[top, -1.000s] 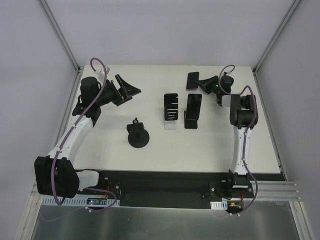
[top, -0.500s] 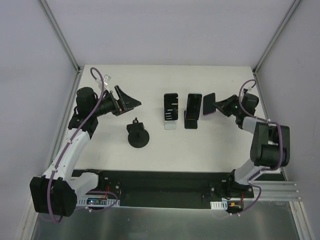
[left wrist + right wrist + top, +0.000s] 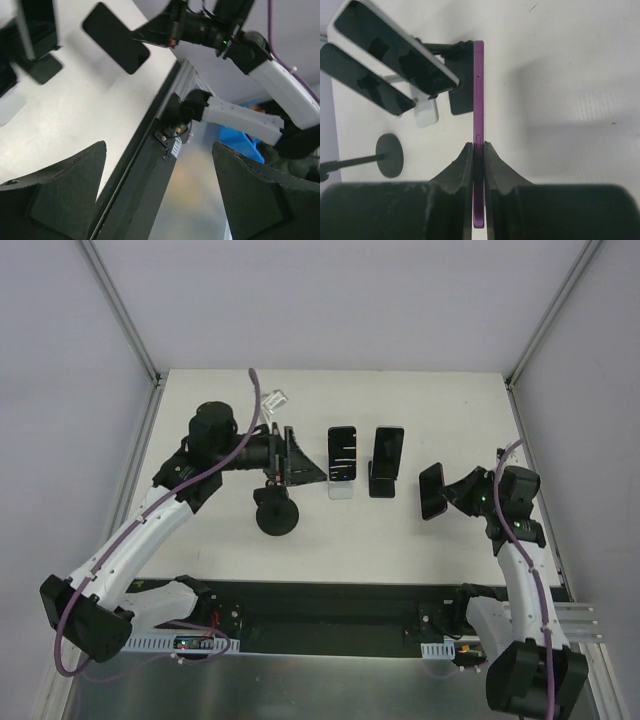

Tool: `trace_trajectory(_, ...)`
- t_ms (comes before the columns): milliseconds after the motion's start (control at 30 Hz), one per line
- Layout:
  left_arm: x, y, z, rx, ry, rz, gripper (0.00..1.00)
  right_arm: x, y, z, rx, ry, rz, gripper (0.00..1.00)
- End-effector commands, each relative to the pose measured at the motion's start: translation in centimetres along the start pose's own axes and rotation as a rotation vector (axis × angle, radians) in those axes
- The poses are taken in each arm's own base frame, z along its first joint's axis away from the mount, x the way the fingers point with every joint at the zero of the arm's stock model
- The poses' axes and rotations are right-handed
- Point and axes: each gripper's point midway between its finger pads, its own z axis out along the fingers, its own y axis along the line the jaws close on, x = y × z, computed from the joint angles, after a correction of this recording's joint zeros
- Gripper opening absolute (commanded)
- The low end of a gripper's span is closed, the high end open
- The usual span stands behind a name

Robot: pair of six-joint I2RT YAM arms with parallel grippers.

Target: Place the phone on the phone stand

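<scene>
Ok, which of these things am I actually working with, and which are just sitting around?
In the job:
purple phone, clamped in the right gripper
empty round-base stand, probably the target
left gripper, open near that stand

Just there:
phone on the white stand
phone on the black stand

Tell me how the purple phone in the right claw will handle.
Probably stiff: the phone runs dead straight out past the right claw. Likely slippery: the claw pinches only its smooth flat faces near the middle of one long edge, so it might pivot. Stood on its thin edge, it would probably tip without support.
</scene>
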Motion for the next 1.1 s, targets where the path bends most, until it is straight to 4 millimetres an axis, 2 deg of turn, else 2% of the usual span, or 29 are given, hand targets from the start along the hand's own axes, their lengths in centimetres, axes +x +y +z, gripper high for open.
trace_trajectory(0,1.2,-3.5,3.0,0.055,0.12,0.222,0.86,2.2,2.4,-3.8,-0.101,0.051,-0.067,0.01)
trace_trajectory(33,1.7,-5.1,3.6,0.103,0.157,0.248,0.87,2.6,3.6,-4.9,-0.159,0.048,-0.085,0.01)
trace_trajectory(67,2.1,-5.3,4.1,0.125,0.186,0.285,0.87,3.2,4.0,-5.4,-0.182,0.062,-0.082,0.01)
trace_trajectory(100,2.6,-4.7,5.2,0.13,0.23,0.28,0.88,3.4,4.7,-6.0,-0.214,0.064,-0.087,0.01)
trace_trajectory(133,3.2,-4.6,5.6,0.135,0.269,0.28,0.88,3.9,5.8,-6.9,-0.277,0.068,-0.103,0.01)
trace_trajectory(167,2.8,-5.3,5.8,0.168,0.278,0.327,0.88,4.2,6.4,-7.4,-0.311,0.076,-0.111,0.01)
trace_trajectory(233,2.7,-4.0,7.2,0.144,0.313,0.316,0.93,4.9,7.9,-8.7,-0.392,0.094,-0.152,0.01)
trace_trajectory(267,2.0,-4.3,7.4,0.141,0.317,0.333,0.94,5.1,8.3,-9.0,-0.416,0.097,-0.17,0.01)
trace_trajectory(300,2.1,-3.4,8.3,0.13,0.342,0.312,0.95,5.2,8.7,-9.4,-0.442,0.099,-0.191,0.01)
trace_trajectory(367,1.3,-3.4,9.2,0.126,0.344,0.314,0.95,5.1,10.0,-10.6,-0.499,0.089,-0.239,0.01)
trace_trajectory(467,1.3,-2.5,10.8,0.149,0.384,0.301,0.96,4.9,12.1,-11.8,-0.617,0.088,-0.265,0.01)
trace_trajectory(500,2.1,-1.8,11.5,0.165,0.433,0.266,0.96,4.8,12.7,-12.2,-0.649,0.085,-0.271,0.01)
trace_trajectory(567,2.1,-2.0,12.0,0.212,0.462,0.257,0.96,4.7,14.1,-12.9,-0.724,0.093,-0.283,0.01)
trace_trajectory(600,2.7,-1.2,12.7,0.221,0.494,0.227,0.95,4.6,14.5,-13.2,-0.747,0.094,-0.291,0.01)
trace_trajectory(633,2.7,-1.8,12.6,0.274,0.509,0.217,0.95,4.9,15.0,-13.5,-0.776,0.111,-0.302,0.0)
trace_trajectory(767,2.7,-0.5,13.6,0.267,0.52,0.22,0.96,4.8,16.4,-14.1,-0.827,0.127,-0.337,0.0)
trace_trajectory(833,2.9,-0.3,13.7,0.294,0.54,0.188,0.93,4.6,16.8,-14.2,-0.843,0.132,-0.336,0.01)
trace_trajectory(867,3.5,-1.1,13.4,0.363,0.57,0.161,0.91,4.5,17.3,-14.4,-0.866,0.127,-0.35,0.01)
trace_trajectory(1067,6.0,-2.9,12.0,0.508,0.645,0.124,0.66,4.3,18.3,-14.3,-0.896,0.13,-0.352,0.0)
